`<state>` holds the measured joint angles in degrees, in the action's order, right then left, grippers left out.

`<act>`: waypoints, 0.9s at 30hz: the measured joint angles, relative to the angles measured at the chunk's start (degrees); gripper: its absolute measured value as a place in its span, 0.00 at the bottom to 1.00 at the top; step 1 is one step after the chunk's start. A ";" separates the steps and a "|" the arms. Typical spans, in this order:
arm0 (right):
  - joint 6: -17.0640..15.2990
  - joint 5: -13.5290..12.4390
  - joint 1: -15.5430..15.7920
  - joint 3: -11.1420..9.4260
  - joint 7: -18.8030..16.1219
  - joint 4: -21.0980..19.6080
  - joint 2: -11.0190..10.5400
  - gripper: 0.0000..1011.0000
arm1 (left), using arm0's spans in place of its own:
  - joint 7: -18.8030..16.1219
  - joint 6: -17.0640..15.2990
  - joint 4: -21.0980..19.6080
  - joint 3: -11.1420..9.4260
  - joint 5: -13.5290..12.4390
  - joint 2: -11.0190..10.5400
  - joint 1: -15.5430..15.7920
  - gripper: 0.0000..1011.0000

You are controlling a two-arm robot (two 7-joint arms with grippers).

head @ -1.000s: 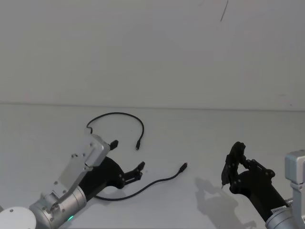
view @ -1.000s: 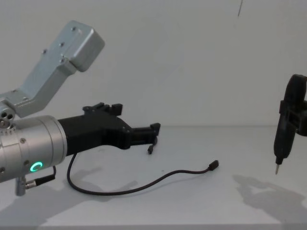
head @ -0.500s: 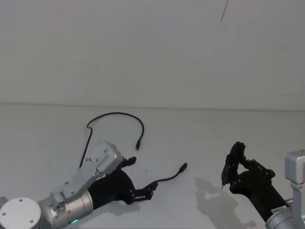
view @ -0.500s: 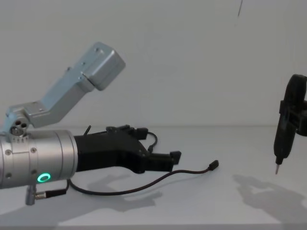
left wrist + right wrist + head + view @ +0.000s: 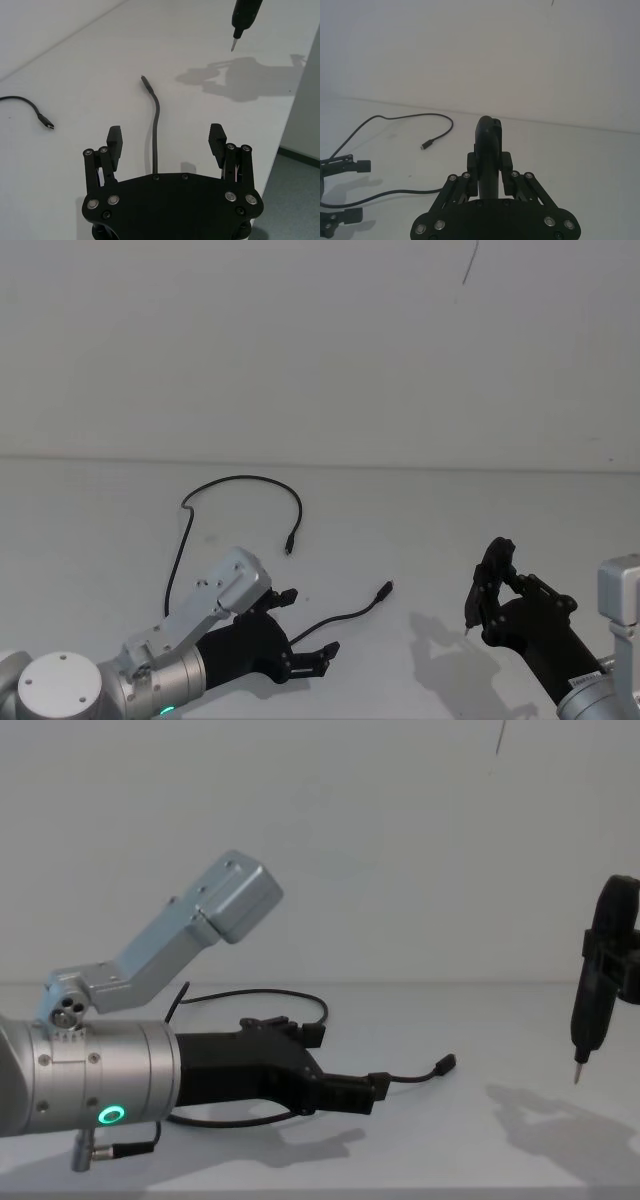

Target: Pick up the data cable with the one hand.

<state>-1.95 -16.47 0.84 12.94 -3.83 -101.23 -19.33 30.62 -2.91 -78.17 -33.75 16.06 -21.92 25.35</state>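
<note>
White desk (image 5: 450, 520), plain white wall behind. Versus 0.5 s ago, the left tool (image 5: 308, 625) has slid further right and toward the near edge and sits lower. The data cable (image 5: 240, 478) hasn't moved and lies flat on the desk.

Left wrist view: left tool (image 5: 165, 132) jaws spread wide. The cable's near run (image 5: 156, 135) passes between the fingers, touching neither, with its plug just ahead. Nothing gripped.

Pose: left arm enters low from the lower left. Silver wrist with green ring (image 5: 108, 1114) lies almost level with the desk, fingers pointing forward-right.

Right tool (image 5: 489, 162) is parked at the right, clamped on a pen-like probe (image 5: 585, 1020). Its metal tip points down, clear of the desk and well apart from the cable.
</note>
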 joint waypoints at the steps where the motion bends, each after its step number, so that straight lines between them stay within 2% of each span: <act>1: 0.00 0.00 0.00 0.00 0.00 0.00 0.00 0.27 | 0.07 0.00 0.23 0.00 -0.03 0.10 0.08 0.99; 17: 0.00 0.00 0.00 0.00 0.00 0.00 0.00 0.27 | 1.48 0.70 6.43 -0.37 -0.78 3.24 2.82 0.99; 27: 0.00 0.00 0.00 0.00 0.00 0.00 0.00 0.27 | 2.59 1.92 11.76 -0.85 -1.52 5.83 5.33 0.99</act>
<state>-1.95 -16.47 0.84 12.94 -3.83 -101.23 -19.33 33.21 -0.99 -66.41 -34.61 14.54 -16.09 30.69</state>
